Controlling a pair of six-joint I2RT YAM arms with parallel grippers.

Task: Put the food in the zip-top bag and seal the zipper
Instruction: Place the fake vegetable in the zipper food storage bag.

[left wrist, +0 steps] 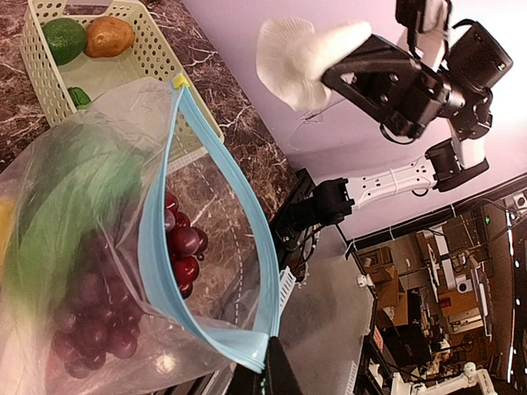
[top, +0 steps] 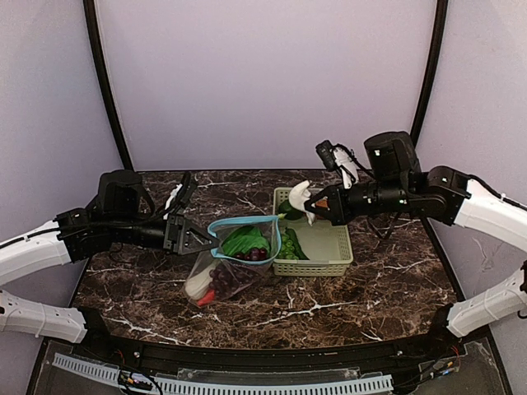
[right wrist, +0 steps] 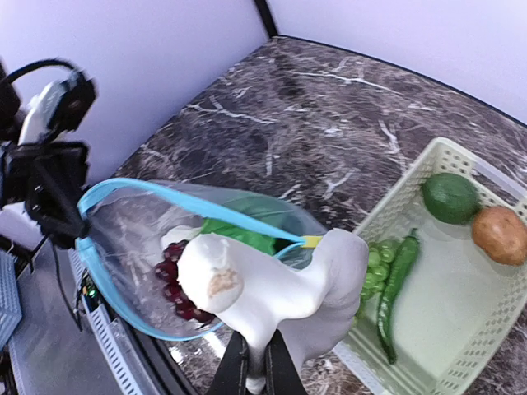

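The clear zip-top bag (top: 235, 267) lies on the marble table with its mouth held open. Its teal zipper (top: 244, 220) forms a loop. Inside are the leafy green (top: 245, 241), purple grapes (top: 251, 254) and a red pepper (top: 206, 298). My left gripper (top: 202, 241) is shut on the zipper's corner (left wrist: 251, 350). My right gripper (top: 319, 211) is shut on the white bulb (top: 298, 198) and holds it in the air above the basket's left edge, just right of the bag's mouth. In the right wrist view the bulb (right wrist: 263, 280) hangs over the open zipper (right wrist: 165, 193).
The pale green lattice basket (top: 329, 263) stands right of the bag. It holds a long green pepper (right wrist: 395, 284), small green pieces (right wrist: 377, 263), a round green fruit (right wrist: 450, 197) and the brown potato (right wrist: 499, 234). Purple walls close in the table.
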